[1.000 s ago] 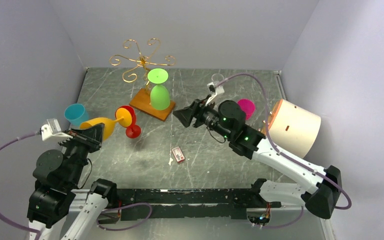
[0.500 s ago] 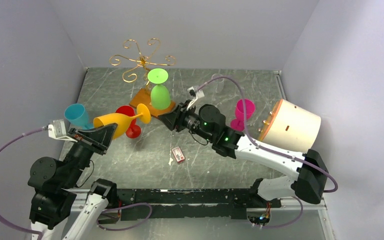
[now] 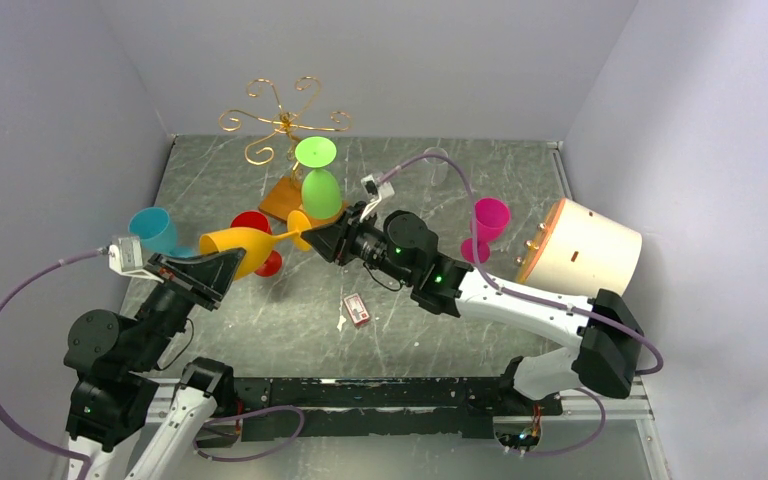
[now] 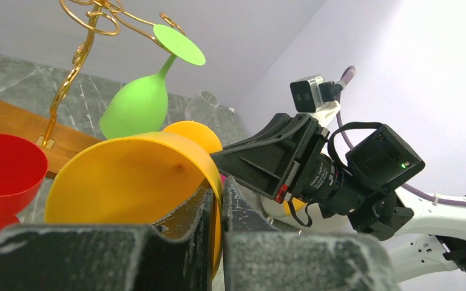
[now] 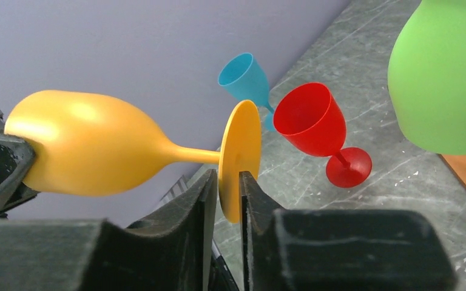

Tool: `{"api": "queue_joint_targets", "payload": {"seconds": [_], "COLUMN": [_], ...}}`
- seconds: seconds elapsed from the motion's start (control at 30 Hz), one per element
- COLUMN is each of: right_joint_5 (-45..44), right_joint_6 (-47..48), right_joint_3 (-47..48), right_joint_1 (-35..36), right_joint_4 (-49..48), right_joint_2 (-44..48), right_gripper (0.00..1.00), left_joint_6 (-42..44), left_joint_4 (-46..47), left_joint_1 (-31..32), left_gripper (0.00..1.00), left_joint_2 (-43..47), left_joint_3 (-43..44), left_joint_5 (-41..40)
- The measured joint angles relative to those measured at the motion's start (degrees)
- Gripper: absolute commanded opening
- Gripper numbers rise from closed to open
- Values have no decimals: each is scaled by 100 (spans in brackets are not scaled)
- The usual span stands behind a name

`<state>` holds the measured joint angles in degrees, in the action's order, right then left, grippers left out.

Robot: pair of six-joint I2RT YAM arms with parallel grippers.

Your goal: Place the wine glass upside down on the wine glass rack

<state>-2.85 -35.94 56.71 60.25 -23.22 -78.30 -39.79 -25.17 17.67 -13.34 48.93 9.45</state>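
Orange wine glass (image 3: 243, 243): up in the air, lying on its side, just left of the middle of the top picture. Its bowl points to the lower left and its foot points right.
Left gripper (image 3: 218, 268): jaws pressed together on the rim of the orange bowl, one finger inside and one outside.
Left arm: bent up from the lower left corner, with the wrist leaning up and to the right.
Right gripper (image 3: 320, 238): jaws closing around the flat round foot, one finger on each side.
Right arm: stretched long from the lower right, reaching left across the middle.
Wine glass rack (image 3: 282, 120): gold wire curls at the top middle, on a brown wood base, behind both grippers.
Green glass (image 3: 320, 192): hangs upside down from the rack.
Red glass (image 3: 269, 263): stands on the table (image 3: 430, 320), under the orange glass.
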Motion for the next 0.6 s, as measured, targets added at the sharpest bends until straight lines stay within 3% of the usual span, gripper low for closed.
{"api": "queue_joint_targets", "payload": {"seconds": [0.17,0.23,0.6], "right_joint_5": [-74,-105,-455], "right_joint_6": [-11,39,599], "right_joint_3": [26,26,26], "right_joint_1": [22,24,57], "right_joint_4": [-7,13,179], "right_joint_2": [11,11,92], "right_gripper": [0,0,0], "left_joint_6": [-17,-31,391], "left_joint_4": [11,11,-22], "left_joint_1": [0,0,0], "left_gripper": [7,13,76], "left_joint_2": [0,0,-17], "left_joint_3": [0,0,0], "left_joint_5": [17,22,2]}}
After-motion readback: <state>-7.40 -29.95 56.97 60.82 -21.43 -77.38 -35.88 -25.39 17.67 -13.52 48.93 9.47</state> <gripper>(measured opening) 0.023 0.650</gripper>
